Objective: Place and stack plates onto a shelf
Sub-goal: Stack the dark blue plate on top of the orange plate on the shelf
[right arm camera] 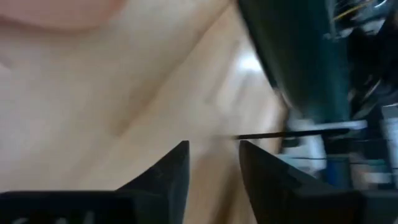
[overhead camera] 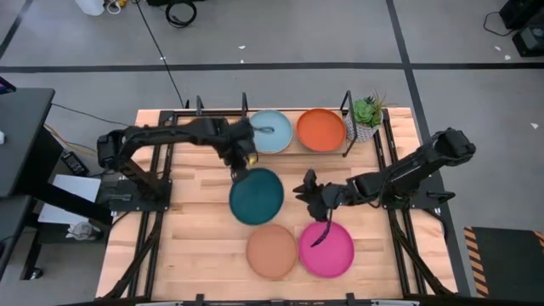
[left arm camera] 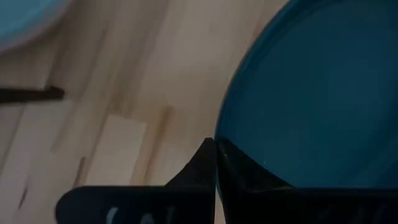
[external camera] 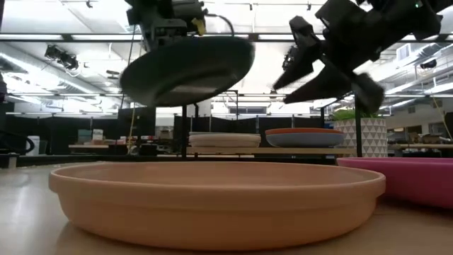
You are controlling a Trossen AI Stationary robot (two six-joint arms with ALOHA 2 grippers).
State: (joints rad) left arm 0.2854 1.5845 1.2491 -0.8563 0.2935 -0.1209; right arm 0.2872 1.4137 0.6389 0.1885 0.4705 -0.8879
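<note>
My left gripper is shut on the teal plate, which hangs in the air over the table's middle, tilted. My right gripper hovers open just right of that plate, above the table, touching nothing. The light blue plate and the orange plate sit flat side by side in one bay of the black rod shelf at the far edge. The peach plate and the pink plate rest flat on the table near its near edge. My left gripper pinches the teal plate's rim on its far-left side, one finger over the plate's inside and the other finger outside the wall. The fingers come from above, slanting down. The plate is lifted clear of the table and tilted.
A small potted plant in a patterned white pot stands at the shelf's right end. The shelf's upright posts rise on either side of the light blue and orange plates. Bare wooden table lies to the left of the peach plate.
</note>
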